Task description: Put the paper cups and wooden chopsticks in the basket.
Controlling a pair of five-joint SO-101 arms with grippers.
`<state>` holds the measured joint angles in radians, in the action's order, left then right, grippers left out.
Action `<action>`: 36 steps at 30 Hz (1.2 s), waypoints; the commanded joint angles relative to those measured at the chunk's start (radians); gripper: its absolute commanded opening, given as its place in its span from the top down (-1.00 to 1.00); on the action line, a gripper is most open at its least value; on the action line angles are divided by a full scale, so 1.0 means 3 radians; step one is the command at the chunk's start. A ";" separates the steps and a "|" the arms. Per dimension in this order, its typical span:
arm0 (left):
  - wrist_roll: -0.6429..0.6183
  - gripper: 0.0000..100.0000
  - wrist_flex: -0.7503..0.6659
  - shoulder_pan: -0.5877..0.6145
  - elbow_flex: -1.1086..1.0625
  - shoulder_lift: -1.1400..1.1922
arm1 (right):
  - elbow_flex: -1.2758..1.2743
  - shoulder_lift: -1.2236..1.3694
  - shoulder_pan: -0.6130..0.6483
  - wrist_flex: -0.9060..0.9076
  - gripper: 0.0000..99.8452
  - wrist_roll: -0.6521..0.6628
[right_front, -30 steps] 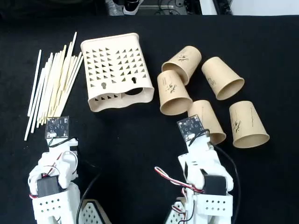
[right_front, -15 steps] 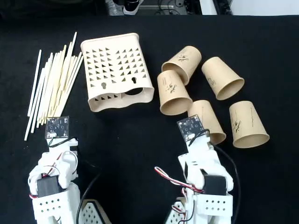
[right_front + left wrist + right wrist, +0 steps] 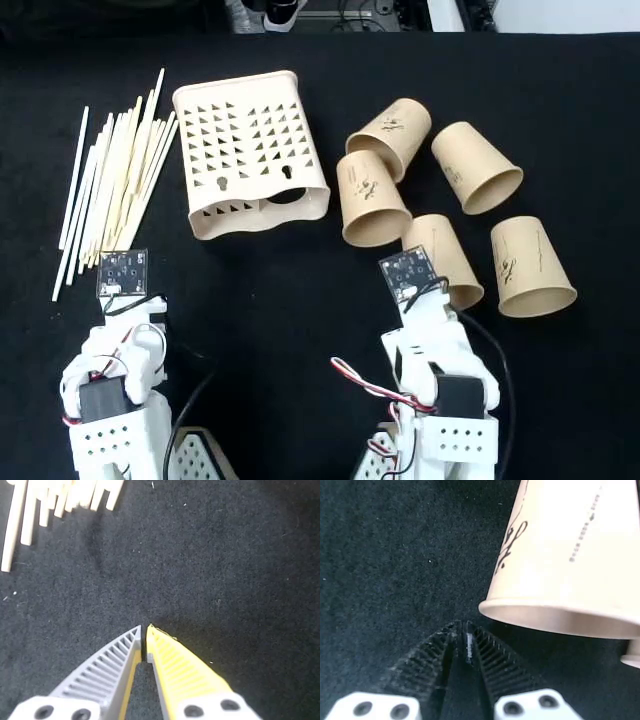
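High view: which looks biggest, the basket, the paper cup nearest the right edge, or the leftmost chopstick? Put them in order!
1. basket: biggest by far.
2. paper cup: much smaller than the basket.
3. chopstick: it looks longer than the cup, but it is so thin that it covers the least.

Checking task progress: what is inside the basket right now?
The basket lies on its side, perforated wall up; that wall covers most of the inside, and its holes show only dark. Five paper cups and the wooden chopsticks lie outside it.
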<state>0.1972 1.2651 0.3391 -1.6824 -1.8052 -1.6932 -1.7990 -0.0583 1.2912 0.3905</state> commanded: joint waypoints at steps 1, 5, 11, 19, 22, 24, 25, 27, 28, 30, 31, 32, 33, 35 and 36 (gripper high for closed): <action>0.0020 0.93 0.0015 0.0018 -0.0059 -0.0026 | 0.0028 -0.0222 0.0041 0.0015 0.97 0.0010; 0.0015 0.93 0.0015 0.0018 -0.0059 -0.0026 | 0.0028 -0.0222 0.0041 0.0015 0.97 0.0010; 0.0005 0.93 0.0015 -0.0003 -0.0059 -0.0026 | 0.0028 -0.0222 0.0051 0.0000 0.97 -0.0015; 0.0026 0.93 -0.0460 -0.0376 0.0279 -0.0041 | 0.0028 -0.0222 0.0066 -0.0184 0.97 0.0015; 0.0026 0.85 -0.0752 -0.0698 0.0545 -0.0041 | 0.0028 -0.0202 0.0286 -0.0143 0.97 0.0256; 0.0000 0.76 -0.1038 -0.0898 0.0632 -0.0026 | 0.0028 -0.0222 0.0332 -0.0072 0.97 0.0511; -0.0005 0.72 -0.1207 -0.0959 0.0642 -0.0020 | 0.0028 -0.0222 0.0332 -0.0066 0.97 0.0588; -0.0097 0.69 -0.1596 -0.0995 0.0606 0.0005 | 0.0028 -0.0222 0.0332 -0.0072 0.97 0.0583; -0.0164 0.69 -0.1780 -0.0990 0.0580 0.0056 | 0.0028 -0.0222 0.0332 -0.0077 0.97 0.0583; -0.0199 0.68 -0.2128 -0.0990 0.0534 0.0266 | 0.0028 -0.0222 0.0348 -0.0082 0.97 0.0598; -0.0189 0.68 -0.2250 -0.0990 0.0550 0.0445 | 0.0028 -0.0222 0.0348 -0.0087 0.97 0.0609; -0.0184 0.68 -0.2307 -0.1010 0.0591 0.0670 | 0.0028 -0.0202 0.0348 -0.0102 0.97 0.0614; -0.0174 0.68 -0.2317 -0.1010 0.0713 0.0936 | 0.0028 -0.0202 0.0348 -0.0102 0.97 0.0614; -0.0118 0.60 -0.2317 -0.0990 0.1031 0.1550 | 0.0028 -0.0202 0.0348 -0.0102 0.97 0.0619; -0.0128 0.56 -0.2307 -0.0959 0.1225 0.1882 | 0.0028 -0.0202 0.0348 -0.0102 0.97 0.0619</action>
<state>0.1557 0.6084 0.0491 -1.5121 -1.5612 -1.6932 -1.7990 0.0384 1.2666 0.5685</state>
